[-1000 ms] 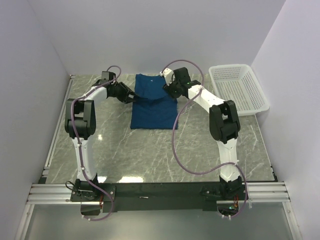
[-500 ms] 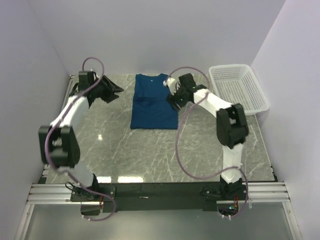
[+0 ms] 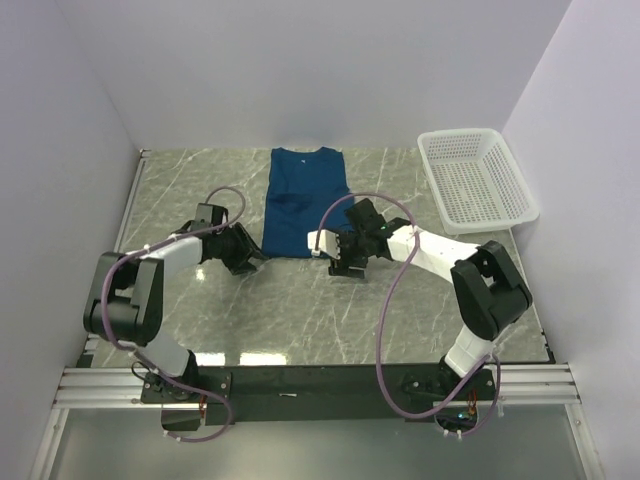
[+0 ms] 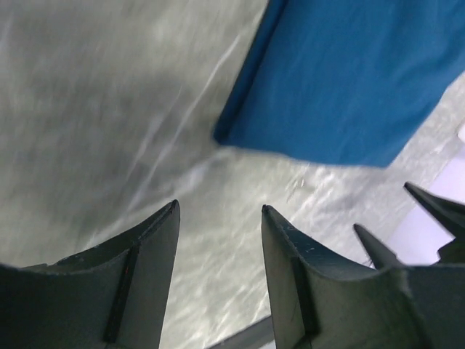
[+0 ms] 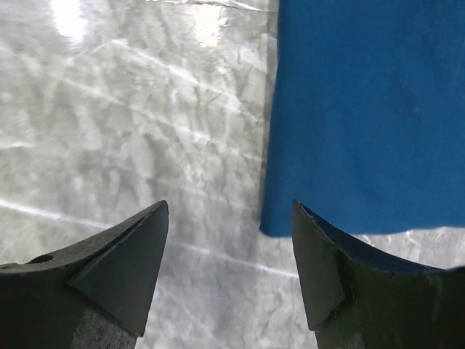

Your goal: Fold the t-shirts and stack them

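Nearest me, the two arms rise from the black rail along the table's [image 3: 300,315] front edge and reach inward over the grey marble, both bent low.

The left gripper [image 3: 246,256] sits close above the stone, just beside the near left corner of the blue t-shirt [image 3: 303,200]. In its own camera the left gripper [image 4: 219,207] has its two dark fingers [image 4: 138,283] spread apart with only bare marble between them. It grips nothing, and the t-shirt's [image 4: 349,80] corner lies a little beyond the fingertips, not touching them.

The right gripper [image 3: 343,262] mirrors it at the near right corner of the cloth. From its wrist camera the right gripper [image 5: 229,205] is also wide open and empty. The fingers [image 5: 116,276] straddle plain stone, and the t-shirt's [image 5: 363,109] hem corner sits just beyond the gap, towards the right-hand finger. Whether that finger touches the fabric I cannot tell.

Beyond the grippers the t-shirt lies flat on the table as one broad rectangle, running away from me with its collar at the far end, close to the back wall. It rests on the far middle of the table, with a faint crease across it about halfway along.

Off to the far right, well apart from the cloth, a white plastic basket [image 3: 470,133] stands at the table's corner.
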`<state>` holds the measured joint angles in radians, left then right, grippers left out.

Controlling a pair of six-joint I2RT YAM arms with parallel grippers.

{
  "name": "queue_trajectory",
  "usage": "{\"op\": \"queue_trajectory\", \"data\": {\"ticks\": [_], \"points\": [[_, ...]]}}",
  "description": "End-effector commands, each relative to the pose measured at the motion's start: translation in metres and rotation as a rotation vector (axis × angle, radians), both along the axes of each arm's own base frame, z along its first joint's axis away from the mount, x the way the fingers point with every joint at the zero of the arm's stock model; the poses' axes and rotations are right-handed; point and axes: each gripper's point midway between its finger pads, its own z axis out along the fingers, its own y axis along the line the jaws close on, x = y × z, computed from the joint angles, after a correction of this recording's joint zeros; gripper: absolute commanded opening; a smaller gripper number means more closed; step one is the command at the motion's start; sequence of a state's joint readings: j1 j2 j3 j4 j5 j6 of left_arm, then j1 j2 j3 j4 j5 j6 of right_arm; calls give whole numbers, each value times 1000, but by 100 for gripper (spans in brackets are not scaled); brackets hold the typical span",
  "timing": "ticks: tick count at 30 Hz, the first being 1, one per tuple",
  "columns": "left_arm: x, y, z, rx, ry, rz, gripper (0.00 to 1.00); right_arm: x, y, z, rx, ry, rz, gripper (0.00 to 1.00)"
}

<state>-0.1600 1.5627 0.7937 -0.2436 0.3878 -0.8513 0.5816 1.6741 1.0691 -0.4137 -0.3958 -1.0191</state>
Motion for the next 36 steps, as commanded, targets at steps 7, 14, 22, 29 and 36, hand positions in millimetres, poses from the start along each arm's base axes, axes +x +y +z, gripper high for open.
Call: {"op": "queue_trajectory", "data": {"ticks": [7, 14, 22, 29, 36], "points": [[53, -9, -10, 19, -53, 22, 54, 36, 2, -1, -23, -163, -42, 74], [62, -12, -24, 23, -26, 34, 33, 29, 1, -11, -70, -179, 102, 70], [57, -15, -20, -2, -39, 22, 11, 37, 8, -31, -159, -181, 133, 67], [48, -18, -12, -30, -53, -7, 1, 53, 6, -49, -232, -195, 53, 50], [20, -21, -8, -82, -44, -16, 1, 40, -5, -60, -268, -171, 61, 0]]}}
